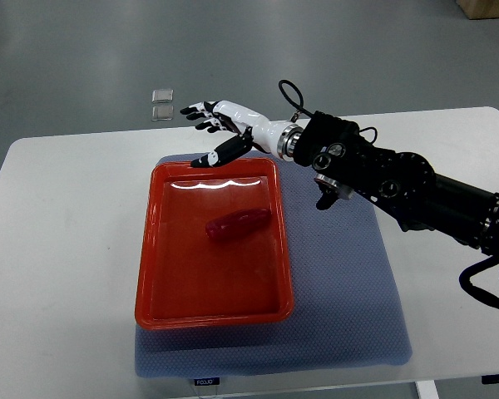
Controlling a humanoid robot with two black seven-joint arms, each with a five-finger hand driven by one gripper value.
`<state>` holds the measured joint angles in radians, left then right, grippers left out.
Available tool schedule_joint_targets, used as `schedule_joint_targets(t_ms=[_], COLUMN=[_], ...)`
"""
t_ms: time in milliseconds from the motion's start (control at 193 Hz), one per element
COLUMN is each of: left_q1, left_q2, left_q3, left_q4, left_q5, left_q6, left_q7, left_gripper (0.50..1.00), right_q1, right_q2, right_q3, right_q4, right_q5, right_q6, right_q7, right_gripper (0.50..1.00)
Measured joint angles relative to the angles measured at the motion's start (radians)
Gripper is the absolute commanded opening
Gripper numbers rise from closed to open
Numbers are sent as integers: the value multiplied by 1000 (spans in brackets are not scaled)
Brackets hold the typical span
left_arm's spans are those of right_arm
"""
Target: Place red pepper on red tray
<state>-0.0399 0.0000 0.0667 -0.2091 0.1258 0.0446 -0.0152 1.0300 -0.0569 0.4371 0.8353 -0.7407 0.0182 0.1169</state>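
The pepper (238,224) is lying inside the tray (150,283), slightly toward its 12 o'clock end, touching nothing else. The right hand (220,126) is hovering beyond the tray's 12 o'clock rim, fingers spread and holding nothing. I judge the main risk is the thumb clipping that rim and nudging the tray across the mat (349,307).

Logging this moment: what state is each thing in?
red pepper: lying inside the tray, held by nothing
red tray: flat on the blue mat, holding the pepper
blue mat: spread flat on the table
right hand: open, empty, above the tray's far edge
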Motion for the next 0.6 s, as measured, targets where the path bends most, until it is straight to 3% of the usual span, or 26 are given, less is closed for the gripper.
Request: schedule_joint_targets(t_ms=[254,600], left_q1=[0,0], left_q2=[0,0], left_q3=[2,2], left_q4=[-4,-4], left_q5=[0,0], left_q6=[0,0], left_q7=[0,0], left_gripper=[1000,1000], right_q1=[-276,-448], right_q2=[-1,-1], right_q3=[440,625], right_q4=[5,-50], right_q5=[367,515], right_q6=[23,208], right_q7=[50,58], right_gripper=[911,913])
